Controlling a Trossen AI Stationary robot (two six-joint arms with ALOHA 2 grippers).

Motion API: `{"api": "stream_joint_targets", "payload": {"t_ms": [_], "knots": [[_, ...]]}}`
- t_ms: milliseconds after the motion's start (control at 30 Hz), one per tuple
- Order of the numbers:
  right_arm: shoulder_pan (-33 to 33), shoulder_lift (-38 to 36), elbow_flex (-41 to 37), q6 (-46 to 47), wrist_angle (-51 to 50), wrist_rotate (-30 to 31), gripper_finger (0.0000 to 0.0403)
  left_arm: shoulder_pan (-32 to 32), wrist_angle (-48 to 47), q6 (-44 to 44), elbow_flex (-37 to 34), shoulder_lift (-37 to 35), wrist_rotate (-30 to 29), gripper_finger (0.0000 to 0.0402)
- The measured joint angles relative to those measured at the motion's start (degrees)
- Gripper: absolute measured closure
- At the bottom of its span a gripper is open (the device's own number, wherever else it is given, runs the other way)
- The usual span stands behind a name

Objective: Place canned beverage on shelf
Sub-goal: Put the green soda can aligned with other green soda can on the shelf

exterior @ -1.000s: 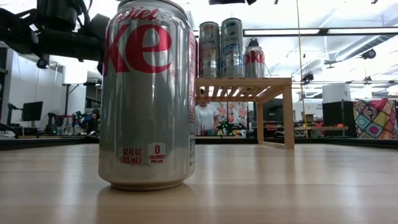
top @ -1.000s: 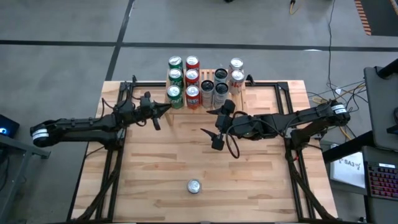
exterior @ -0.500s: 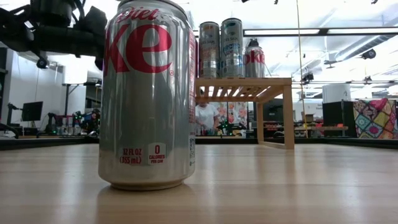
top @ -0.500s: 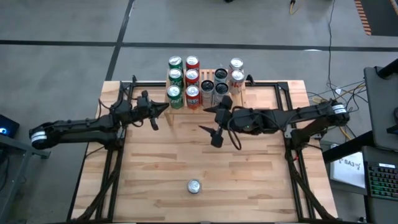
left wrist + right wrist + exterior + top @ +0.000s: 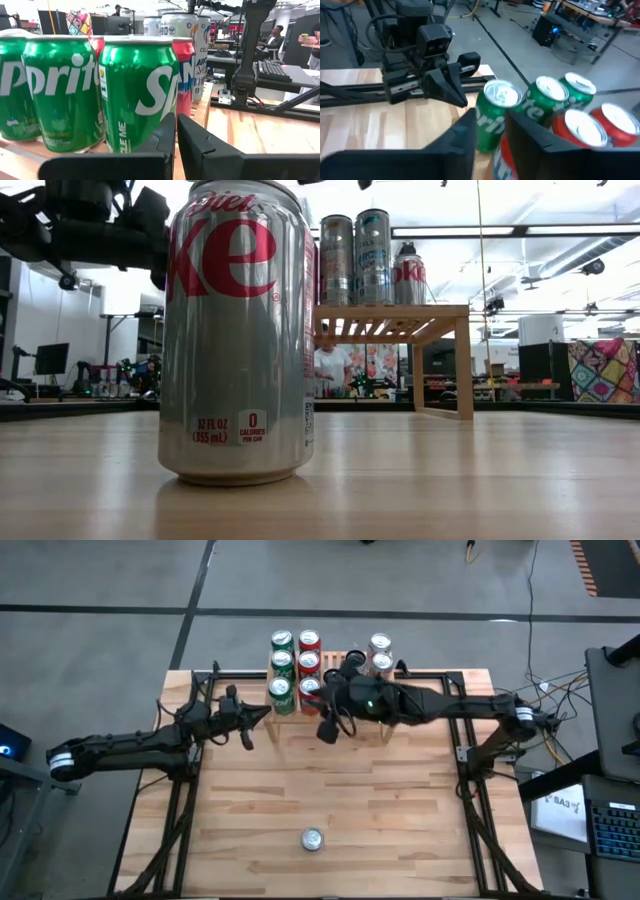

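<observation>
Cans [image 5: 297, 670] on shelf [image 5: 263, 721]; 1 can [image 5: 312, 839] apart

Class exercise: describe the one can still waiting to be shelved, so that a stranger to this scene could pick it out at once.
Start from the wooden table, with the shelf of cans along its far edge. The waiting can stands upright and alone near the near edge, about midway across. It is a silver Diet Coke with red lettering, far from every other can.
</observation>
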Motion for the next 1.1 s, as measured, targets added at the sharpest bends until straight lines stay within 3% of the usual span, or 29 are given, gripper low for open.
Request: {"api": "stream_joint_targets", "payload": {"t_ms": [167,233,667,1100], "knots": [[-3.1,4.2,7.0,-3.5,-2.6,-4.4,0.0376,0.0,1.1,2.1,0.3,-0.6,0.1,0.0400],[-3.7,6.1,9.5,-5.5,-3.4,-4.4,0.0389,0.0,1.2,2.9,0.4,-0.8,0.3,0.0400],[-6.7,18.6,25.8,-9.9,-12.4,-4.6,0.0390,0.0,1.9,3.3,0.4,-0.4,1.4,0.0400],[-9.2,23.2,29.9,-12.1,-13.6,-4.0,0.0390,0.0,5.6,3.3,0.4,2.9,2.1,0.0400]]}}
